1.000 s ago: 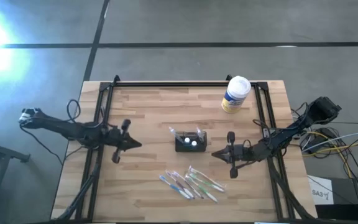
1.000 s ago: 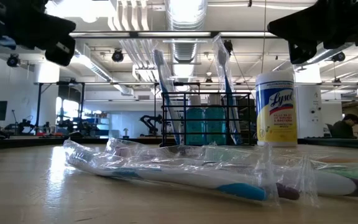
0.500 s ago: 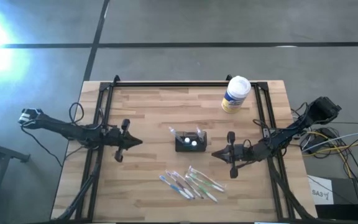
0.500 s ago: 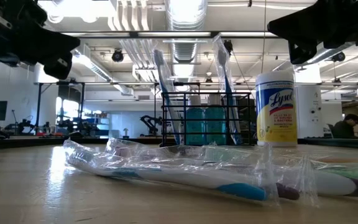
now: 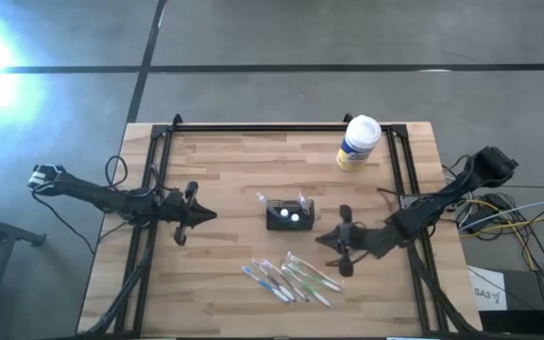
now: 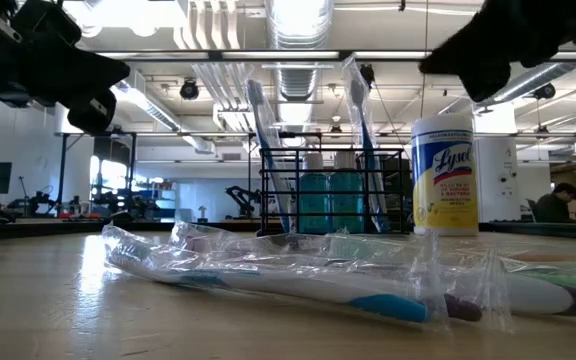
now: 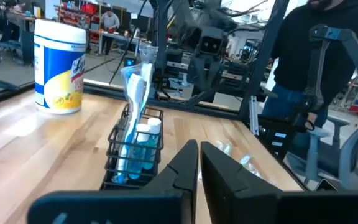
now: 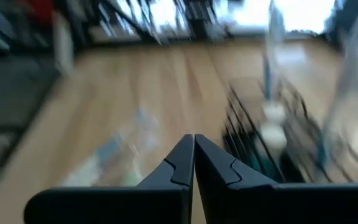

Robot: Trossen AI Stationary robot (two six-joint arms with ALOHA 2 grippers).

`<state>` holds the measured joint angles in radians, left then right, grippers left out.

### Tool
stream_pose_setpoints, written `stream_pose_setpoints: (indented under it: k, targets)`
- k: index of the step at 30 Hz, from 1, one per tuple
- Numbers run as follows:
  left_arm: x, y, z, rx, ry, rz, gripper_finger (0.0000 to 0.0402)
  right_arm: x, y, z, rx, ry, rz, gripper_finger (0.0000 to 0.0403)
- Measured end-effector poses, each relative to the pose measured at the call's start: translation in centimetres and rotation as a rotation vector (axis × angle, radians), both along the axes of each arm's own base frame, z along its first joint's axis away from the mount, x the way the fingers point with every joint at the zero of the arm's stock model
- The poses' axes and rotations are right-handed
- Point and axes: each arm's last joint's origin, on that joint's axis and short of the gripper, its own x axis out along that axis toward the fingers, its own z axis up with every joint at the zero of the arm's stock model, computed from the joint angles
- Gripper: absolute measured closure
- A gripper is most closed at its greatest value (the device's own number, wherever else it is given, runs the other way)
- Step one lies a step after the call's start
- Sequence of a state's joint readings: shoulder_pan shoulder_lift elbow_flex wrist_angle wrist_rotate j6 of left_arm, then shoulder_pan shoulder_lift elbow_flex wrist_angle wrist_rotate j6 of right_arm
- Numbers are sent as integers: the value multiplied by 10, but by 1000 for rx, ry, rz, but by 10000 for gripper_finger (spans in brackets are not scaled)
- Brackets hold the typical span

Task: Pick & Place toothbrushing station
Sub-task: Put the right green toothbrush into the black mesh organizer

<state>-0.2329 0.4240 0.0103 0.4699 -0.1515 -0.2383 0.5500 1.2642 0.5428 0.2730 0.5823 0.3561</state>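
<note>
We see the toothbrushing station (image 5: 290, 214), a black wire holder with 2 wrapped toothbrushes standing in it, near the middle of the wooden desk (image 5: 225, 170), resting free of both arms. Our left gripper (image 5: 199, 216) hangs off to the station's left, well apart from it, fingers (image 7: 188, 163) pressed together on nothing. Our right gripper (image 5: 325, 238) sits close to the station's right, toward the front edge, its fingers (image 8: 182, 163) likewise closed and empty. A loose pile of wrapped toothbrushes (image 5: 289, 279) lies near the front edge. A Lysol wipes canister (image 5: 357, 144) stands by the far right corner.
</note>
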Motion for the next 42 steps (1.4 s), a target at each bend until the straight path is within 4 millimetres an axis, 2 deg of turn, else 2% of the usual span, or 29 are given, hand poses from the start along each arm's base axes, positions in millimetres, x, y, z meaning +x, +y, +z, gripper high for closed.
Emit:
stream_pose_setpoints:
  k: [4,7,14,20,23,28,33,42]
  targets:
    - [0,0,-1,1,5,-1,378,5,3,8,45,276,-135,394]
    - [0,0,-3,5,22,-1,382,11,9,15,100,380,-177,394]
    - [0,0,-6,13,59,-1,388,41,34,16,208,510,-62,394]
    - [0,0,-7,17,63,-1,390,68,61,11,191,582,-26,391]
    - [0,0,-7,24,63,0,390,78,72,3,154,685,-14,373]
    - [0,0,-7,32,62,0,391,95,84,-11,96,834,7,319]
    - [0,0,-7,32,63,-1,391,106,93,-22,51,927,10,275]
    - [0,0,-7,33,63,-1,391,109,93,-38,25,994,-32,261]
